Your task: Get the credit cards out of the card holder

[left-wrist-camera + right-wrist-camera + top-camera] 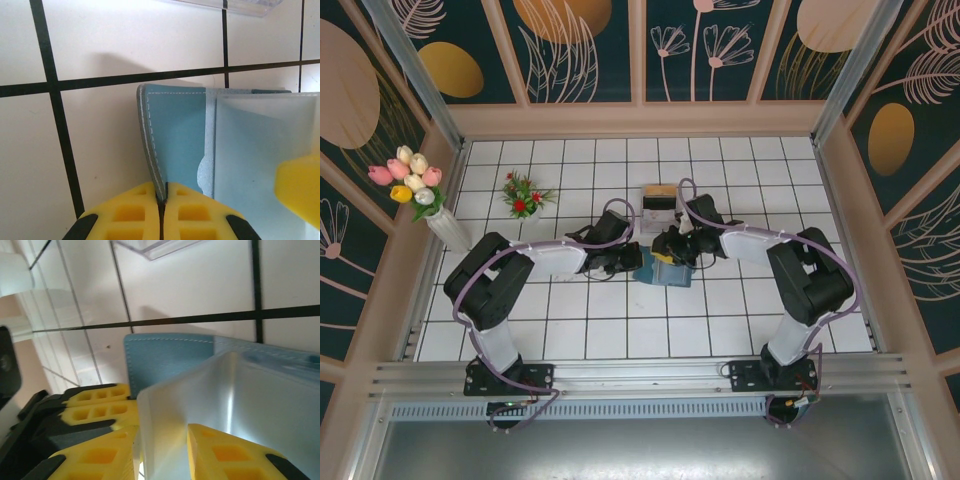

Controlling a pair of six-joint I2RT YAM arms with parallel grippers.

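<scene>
- Overhead, both arms fold low and inward. The left gripper (630, 265) is at the wallet's (667, 273) left edge and the right gripper (669, 254) at its far edge. A clear plastic box sits beyond the wallet.
- Left wrist: the yellow fingers (130, 215) are pinched tight on the wallet's left flap. A frosted plastic sleeve lies over the wallet's right half, with the right gripper's yellow tip against it.
- Right wrist: the fingers (235, 455) stand partly apart on either side of the sleeve's edge. Whether they clamp it I cannot tell.
</scene>
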